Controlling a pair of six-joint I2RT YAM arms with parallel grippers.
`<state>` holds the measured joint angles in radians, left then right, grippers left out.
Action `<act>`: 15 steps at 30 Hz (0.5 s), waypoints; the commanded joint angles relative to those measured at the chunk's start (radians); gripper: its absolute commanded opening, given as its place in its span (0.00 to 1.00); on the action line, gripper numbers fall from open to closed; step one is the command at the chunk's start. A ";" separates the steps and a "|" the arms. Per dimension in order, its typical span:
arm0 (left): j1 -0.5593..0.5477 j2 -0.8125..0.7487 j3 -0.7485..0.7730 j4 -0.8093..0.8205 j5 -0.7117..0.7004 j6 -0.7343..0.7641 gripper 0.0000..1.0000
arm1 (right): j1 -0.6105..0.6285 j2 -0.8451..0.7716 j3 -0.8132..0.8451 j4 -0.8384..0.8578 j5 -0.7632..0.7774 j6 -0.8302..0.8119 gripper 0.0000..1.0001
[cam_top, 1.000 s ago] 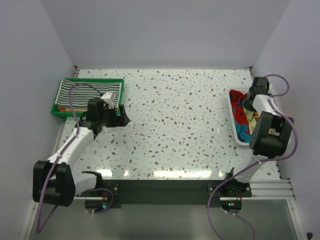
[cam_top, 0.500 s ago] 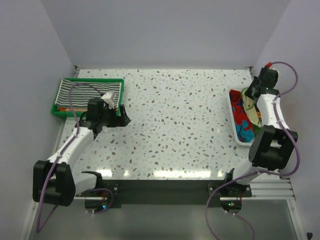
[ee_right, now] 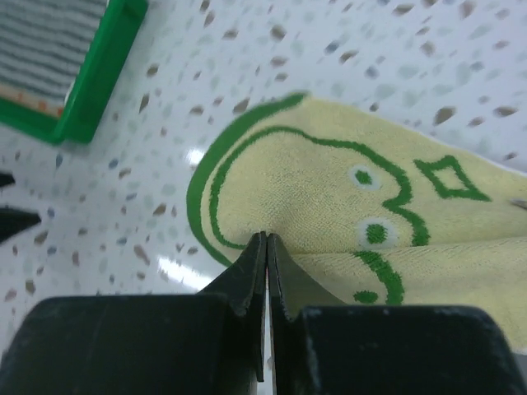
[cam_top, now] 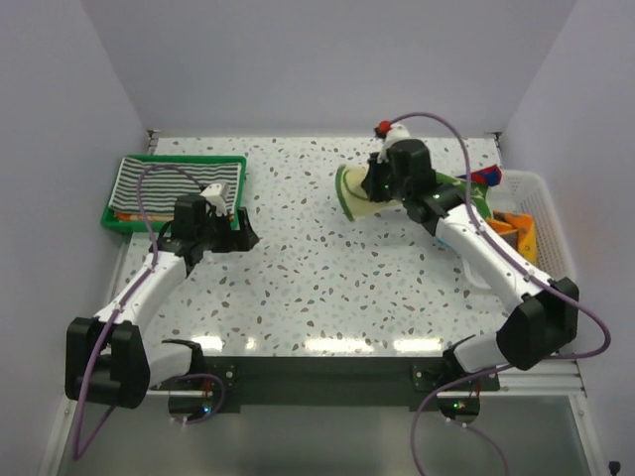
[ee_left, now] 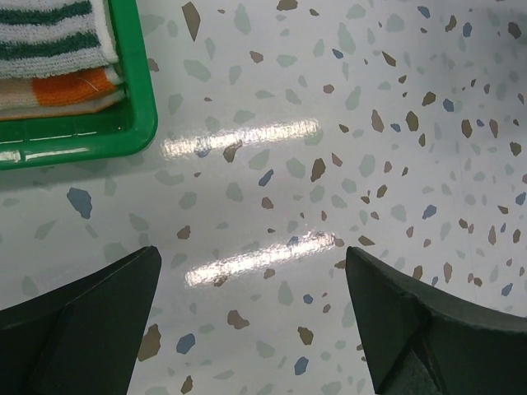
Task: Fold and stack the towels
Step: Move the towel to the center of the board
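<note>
My right gripper (cam_top: 380, 186) is shut on a pale yellow towel with green drawings (cam_top: 355, 194), pinching a fold of it (ee_right: 321, 197) between closed fingertips (ee_right: 266, 239) above the table's far middle. The towel trails back toward the white mesh basket (cam_top: 548, 203), where an orange towel (cam_top: 517, 231) and a red and blue one (cam_top: 486, 177) show. My left gripper (cam_top: 245, 231) is open and empty over bare table (ee_left: 251, 313), beside the green tray. A dark-green-and-white striped towel (cam_top: 169, 186) lies folded in the tray on top of an orange one (ee_left: 58, 89).
The green plastic tray (cam_top: 175, 159) stands at the far left, and its corner shows in the left wrist view (ee_left: 132, 132) and the right wrist view (ee_right: 99, 74). The basket stands against the right wall. Walls enclose the table on three sides.
My right arm has swung from the basket leftward over the table, pulling the yellow-and-green towel out with it. The left arm has not moved.
</note>
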<state>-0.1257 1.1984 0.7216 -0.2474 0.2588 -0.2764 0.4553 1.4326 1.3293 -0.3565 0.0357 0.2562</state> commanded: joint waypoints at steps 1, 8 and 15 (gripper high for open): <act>-0.003 -0.017 0.015 0.056 0.013 -0.009 1.00 | 0.107 0.041 -0.094 -0.052 -0.101 0.040 0.00; -0.003 -0.030 0.006 0.060 0.013 -0.007 1.00 | 0.451 0.178 -0.101 -0.238 -0.249 -0.044 0.48; -0.072 0.000 0.019 0.079 0.030 -0.038 1.00 | 0.324 0.040 -0.091 -0.343 0.160 -0.051 0.75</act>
<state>-0.1493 1.1931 0.7216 -0.2382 0.2588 -0.2821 0.8890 1.5829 1.1893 -0.6151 -0.0387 0.2192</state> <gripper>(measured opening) 0.997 0.723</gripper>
